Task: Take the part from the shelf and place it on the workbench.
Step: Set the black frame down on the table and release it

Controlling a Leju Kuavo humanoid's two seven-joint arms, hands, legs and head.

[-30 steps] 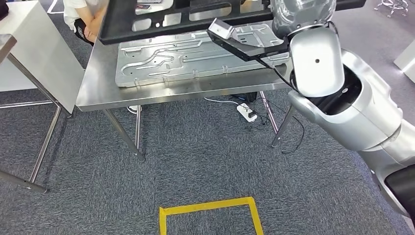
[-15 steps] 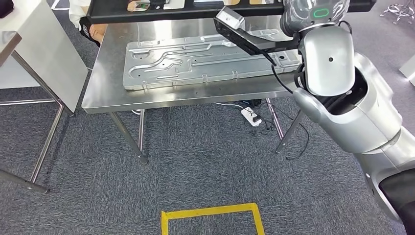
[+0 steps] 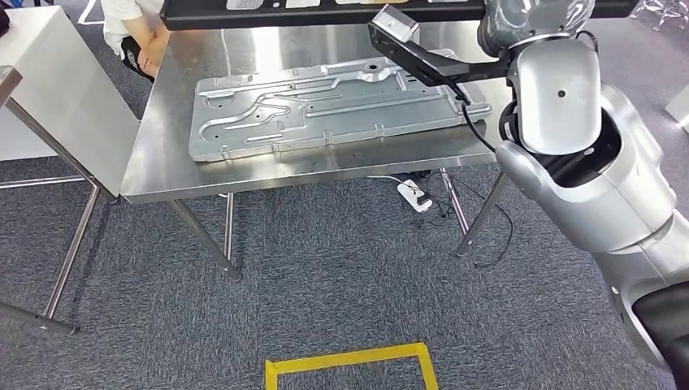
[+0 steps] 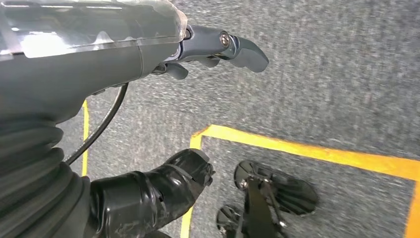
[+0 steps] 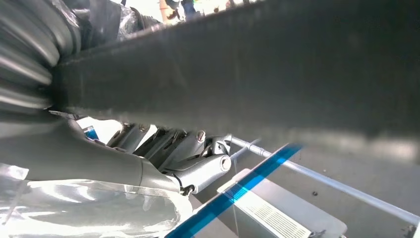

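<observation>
A long black part hangs over the far side of the steel workbench, at the top of the head view. My right arm is raised to it. In the right wrist view the black part crosses in front of my right hand, whose fingers grip it from underneath. My left hand hangs over the carpet, with its fingers apart and nothing in them.
A large silver stamped metal plate lies along the workbench. A person sits at its far left corner. A white table stands to the left. A power strip and cables lie under the bench. Yellow floor tape is near me.
The whole picture has shifted, so the camera has moved. The black part now sits higher in the picture, farther over the workbench, with my right arm still at about the same height.
</observation>
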